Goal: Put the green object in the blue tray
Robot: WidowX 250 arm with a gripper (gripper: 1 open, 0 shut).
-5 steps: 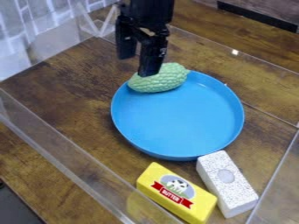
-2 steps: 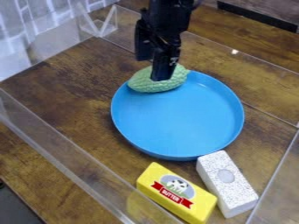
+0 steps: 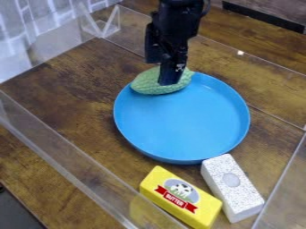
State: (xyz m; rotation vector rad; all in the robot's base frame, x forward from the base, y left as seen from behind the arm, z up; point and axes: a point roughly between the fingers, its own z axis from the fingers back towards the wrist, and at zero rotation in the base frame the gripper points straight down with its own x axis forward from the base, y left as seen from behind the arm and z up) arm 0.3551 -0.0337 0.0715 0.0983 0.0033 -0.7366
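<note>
The green object (image 3: 156, 85), a pale green bumpy lump, rests on the far left rim of the blue tray (image 3: 191, 130), partly inside it. My black gripper (image 3: 165, 70) points straight down right over the green object. Its two fingers stand apart, and the nearer fingertip (image 3: 174, 75) comes down in front of the lump's top and hides part of it. The jaws are open and nothing is held. Whether a finger touches the lump I cannot tell.
A yellow box (image 3: 180, 195) and a white speckled block (image 3: 232, 186) lie on the wooden table in front of the tray. A clear plastic wall (image 3: 72, 152) runs along the table's near left side.
The gripper has moved right and slightly down, from the lump's left end to over its middle, with a small roll of the wrist. The green object and tray have not moved.
</note>
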